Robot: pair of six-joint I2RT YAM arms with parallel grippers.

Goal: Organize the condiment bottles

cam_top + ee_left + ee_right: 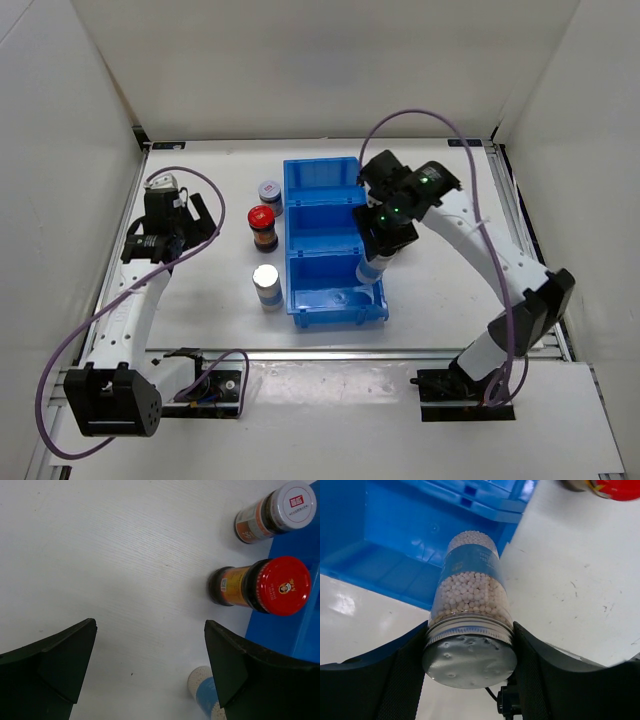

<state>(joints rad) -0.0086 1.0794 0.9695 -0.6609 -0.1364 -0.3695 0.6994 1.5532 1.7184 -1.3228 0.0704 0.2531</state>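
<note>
The bin [320, 185] is blue, the table [200, 320] white. The bead bottle [470, 587] shows white beads, a blue band, a silver lid. The red-cap bottle [260, 585] has an orange label; the grey-lid bottle [277, 511], 1 red logo.

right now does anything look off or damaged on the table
Only the silver-topped bottle gripped in the right gripper: its lid is pocked with small dents. Nothing looks spilled, and the grey-lidded bottle, red-capped bottle and other silver-topped bottle beside the blue bin stand upright.
</note>
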